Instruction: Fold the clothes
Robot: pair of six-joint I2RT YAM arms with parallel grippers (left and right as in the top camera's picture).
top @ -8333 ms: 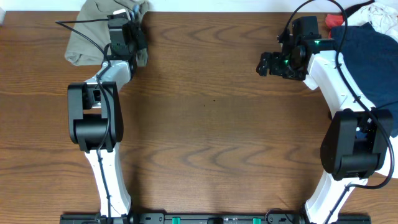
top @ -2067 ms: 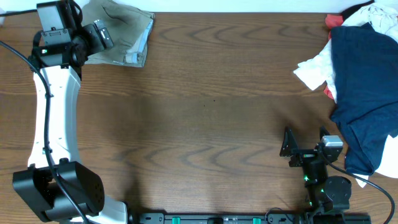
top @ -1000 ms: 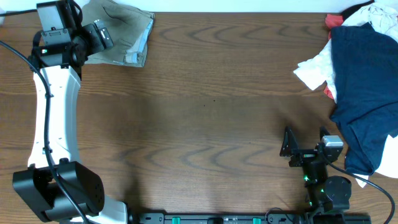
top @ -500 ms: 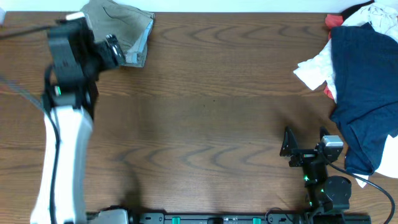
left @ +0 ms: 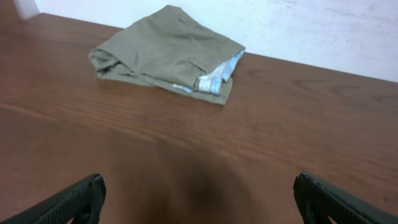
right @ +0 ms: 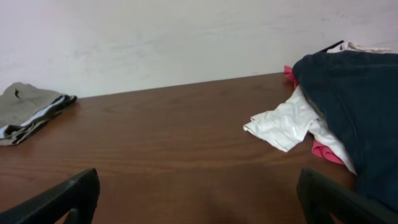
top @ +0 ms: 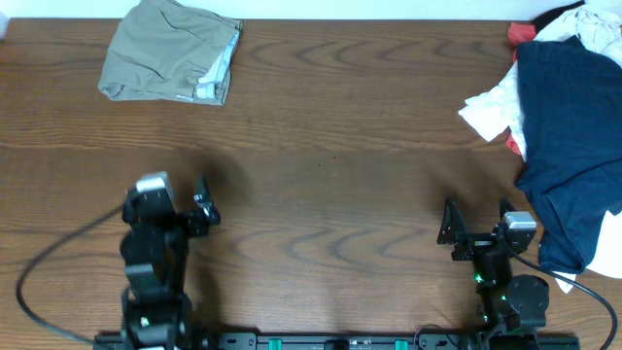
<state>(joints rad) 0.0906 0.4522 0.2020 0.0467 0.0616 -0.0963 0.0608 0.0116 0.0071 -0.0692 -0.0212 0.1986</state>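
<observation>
The khaki shorts (top: 171, 64) lie folded into a compact bundle at the far left of the table, pale lining showing at one edge. They also show in the left wrist view (left: 168, 55) and small at the left of the right wrist view (right: 28, 111). My left gripper (top: 185, 209) is open and empty, drawn back near the front left, well apart from the shorts; its fingertips frame bare table (left: 198, 202). My right gripper (top: 476, 226) is open and empty near the front right (right: 198, 199).
A dark navy garment (top: 573, 136) lies piled at the right edge, with a white cloth (top: 489, 113) and a red cloth (top: 522, 33) beside it. They also appear in the right wrist view (right: 348, 106). A pale wall runs behind the table's far edge.
My left arm has pulled back from the shorts at the far left to the front left of the table. The shorts stay folded in place. The right arm has not moved.
</observation>
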